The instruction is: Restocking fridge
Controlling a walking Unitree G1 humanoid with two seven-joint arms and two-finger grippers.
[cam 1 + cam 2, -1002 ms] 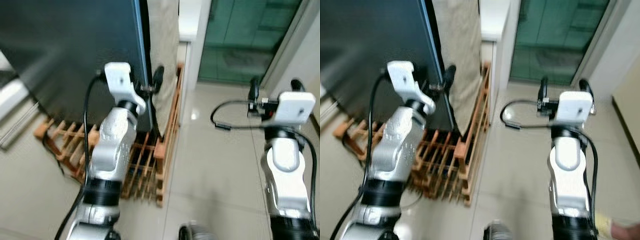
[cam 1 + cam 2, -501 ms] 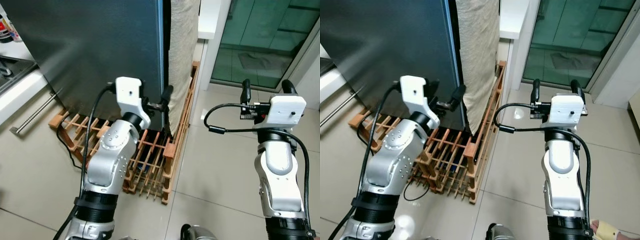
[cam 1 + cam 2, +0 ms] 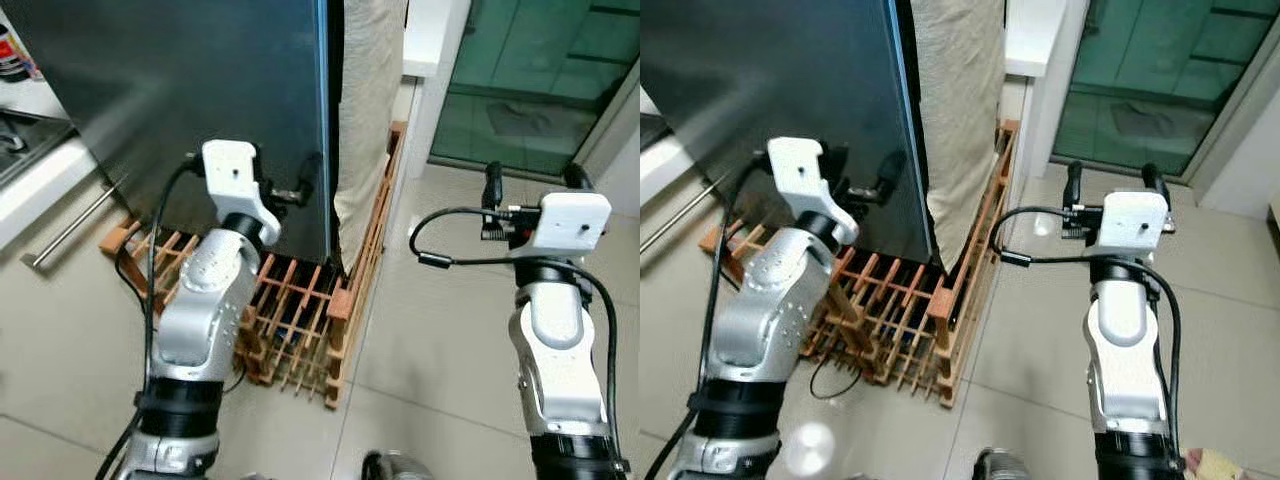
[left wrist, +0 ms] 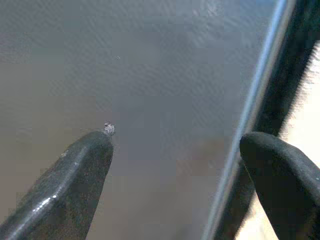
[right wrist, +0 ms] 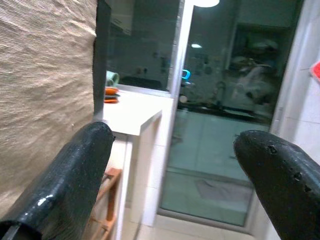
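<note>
The fridge's dark grey door (image 3: 190,90) stands shut in front of me, its blue-tinted right edge (image 3: 323,120) running down the middle of the head views. My left gripper (image 3: 290,180) is raised to the door face just left of that edge, open, with nothing between its fingers. In the left wrist view the two black fingertips (image 4: 85,160) point at the door's surface, and the edge runs close to the other finger. My right gripper (image 3: 530,180) is held up to the right over the tiled floor, open and empty, facing a glass door (image 5: 215,145).
A wooden slatted rack (image 3: 300,320) lies on the floor at the fridge's foot. A beige cloth (image 3: 365,120) hangs beside the door edge. A white ledge and post (image 3: 430,60) and a green glass door (image 3: 540,80) stand behind. A counter with a bar handle (image 3: 70,225) is at the left.
My left gripper has moved left, from just past the door's right edge onto the door face. The right arm has barely moved.
</note>
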